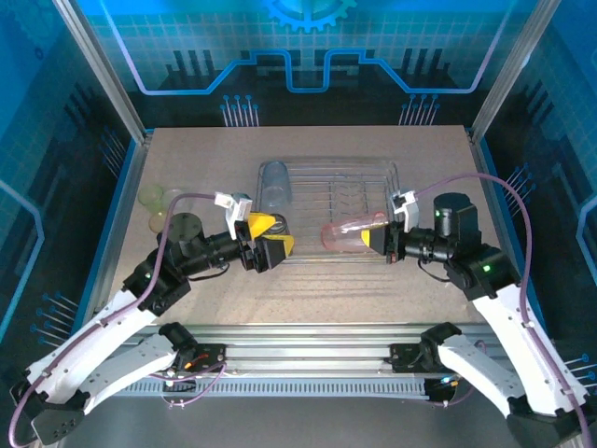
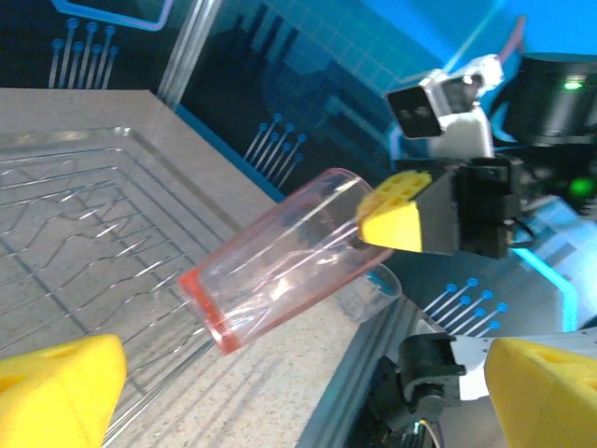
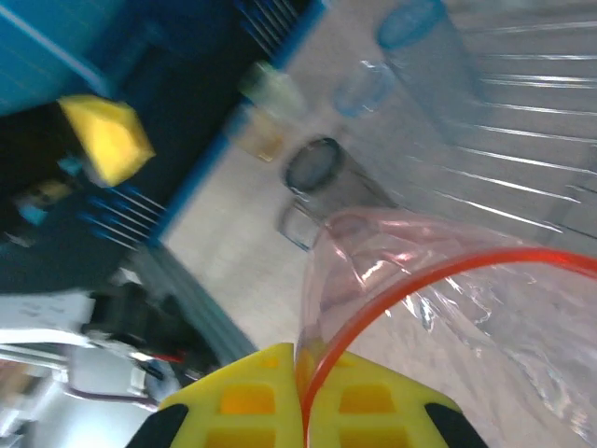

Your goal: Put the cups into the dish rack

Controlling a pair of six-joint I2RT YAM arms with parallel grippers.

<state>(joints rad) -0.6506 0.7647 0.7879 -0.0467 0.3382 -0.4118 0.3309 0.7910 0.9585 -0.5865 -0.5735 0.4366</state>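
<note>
The right gripper (image 3: 298,378) is clamped on the rim of the pink cup (image 1: 347,234), holding it tipped on its side over the near right part of the rack (image 1: 354,191). The left gripper (image 1: 266,241) stands wide open, holding nothing, at the rack's near left corner. Farther back, the blue cup (image 1: 273,185) lies at the rack's left end, and yellow-green cups (image 1: 157,198) sit on the table (image 1: 326,291) well to its left.

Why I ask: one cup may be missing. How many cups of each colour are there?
Pale blue cup: 1
Clear cup: 1
Grey cup: 1
Pink cup: 1
Yellow-green cups: 2
Total: 6
</note>
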